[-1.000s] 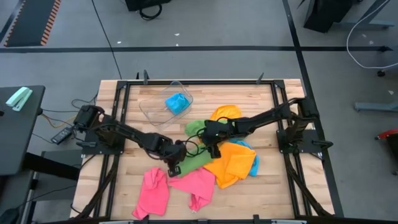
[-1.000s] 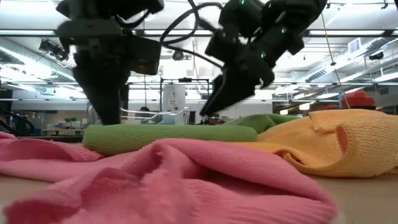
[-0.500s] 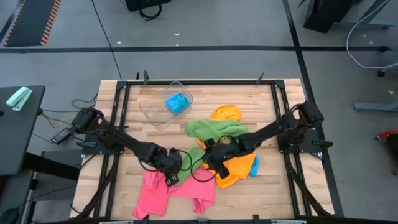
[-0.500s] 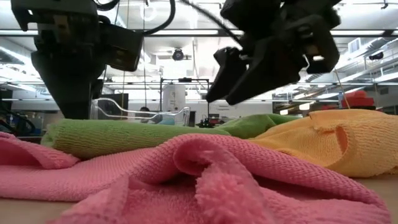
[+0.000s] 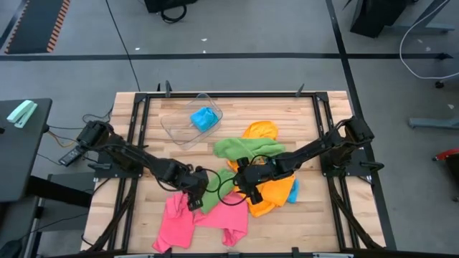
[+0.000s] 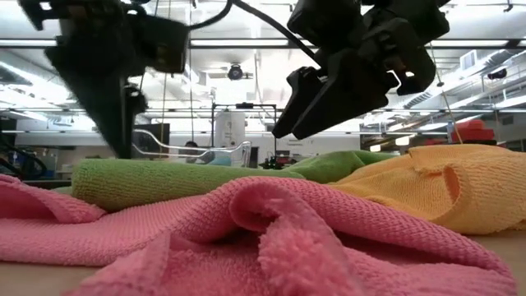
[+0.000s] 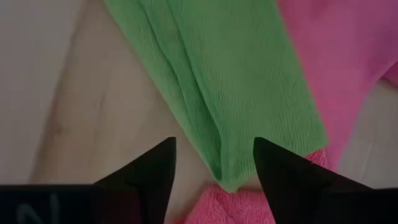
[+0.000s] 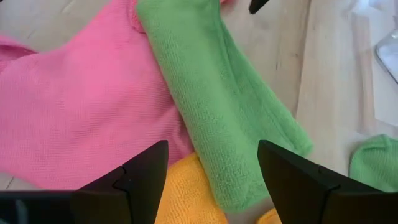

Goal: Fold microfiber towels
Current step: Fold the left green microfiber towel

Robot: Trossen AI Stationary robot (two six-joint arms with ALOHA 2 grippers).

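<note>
Now the folded green towel lies near the table's middle, between pink towels and the orange towel. Left gripper and right gripper hover above it, both wide, holding nothing.

This is a robotics lab or workshop hall. The wooden desk stands on a grey concrete floor marked with black tape lines, and long ceiling strip lights and distant equipment racks fill the open room behind.
</note>
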